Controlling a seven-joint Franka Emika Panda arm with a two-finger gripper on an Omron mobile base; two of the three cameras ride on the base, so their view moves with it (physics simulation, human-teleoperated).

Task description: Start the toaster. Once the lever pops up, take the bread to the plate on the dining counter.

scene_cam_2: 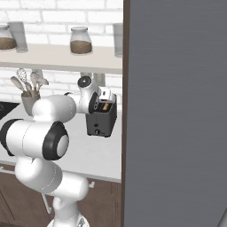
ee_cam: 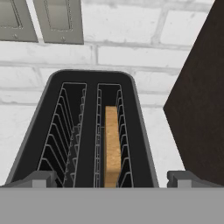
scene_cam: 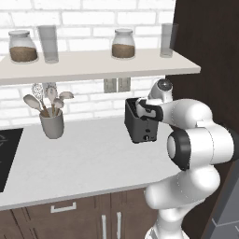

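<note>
A white brick wall [scene_cam: 93, 18] backs the pale worktop [scene_cam: 88, 163]. At centre frame in the left base view, the toaster [scene_cam: 140, 126] stands beside a dark cabinet [scene_cam: 210, 56]. In my hand view one slice of bread [ee_cam: 112, 146] sits in the right of two slots. My gripper [ee_cam: 112, 179] hangs above it, fingers spread wide, empty. On the shelf [scene_cam: 93, 65]: two jars, two glasses. One utensil cup [scene_cam: 52, 123] stands at left.

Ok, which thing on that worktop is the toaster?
Find the white worktop under the shelf, against the brick wall. The toaster is the dark box at its right end, beside the dark cabinet, with bread in one slot. The grey cup of utensils stands far to its left.
</note>
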